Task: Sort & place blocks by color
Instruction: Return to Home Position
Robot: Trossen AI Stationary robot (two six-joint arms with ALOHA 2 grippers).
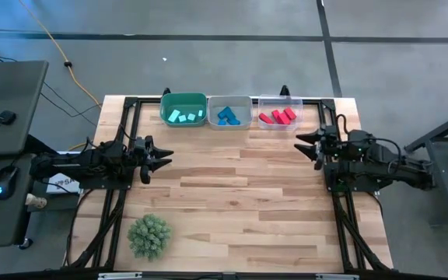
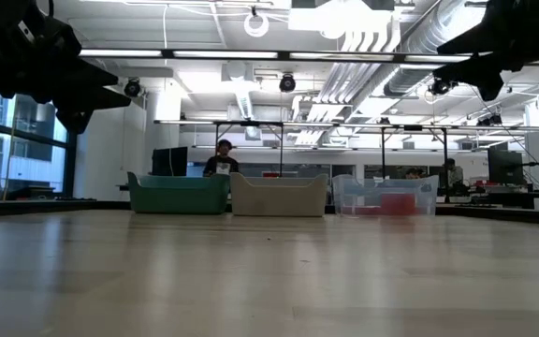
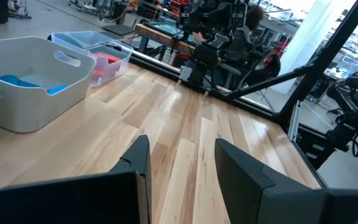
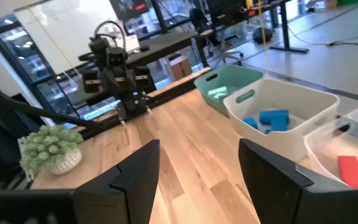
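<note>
Three bins stand in a row at the table's far edge. The green bin (image 1: 183, 109) holds light teal blocks (image 1: 185, 117), the grey bin (image 1: 229, 111) holds blue blocks (image 1: 225, 117), and the clear bin (image 1: 280, 111) holds red blocks (image 1: 278, 117). All blocks lie on the bin floors. My left gripper (image 1: 162, 155) hovers open above the table's left side. My right gripper (image 1: 302, 144) hovers open above the right side, near the clear bin. Neither touches anything.
A green spiky plant ball (image 1: 148, 236) sits near the table's near left corner. A dark metal frame (image 1: 127, 105) runs along the table's edges. Bare wood (image 1: 232, 194) stretches between the two arms. A person (image 2: 221, 157) shows in the room beyond the bins.
</note>
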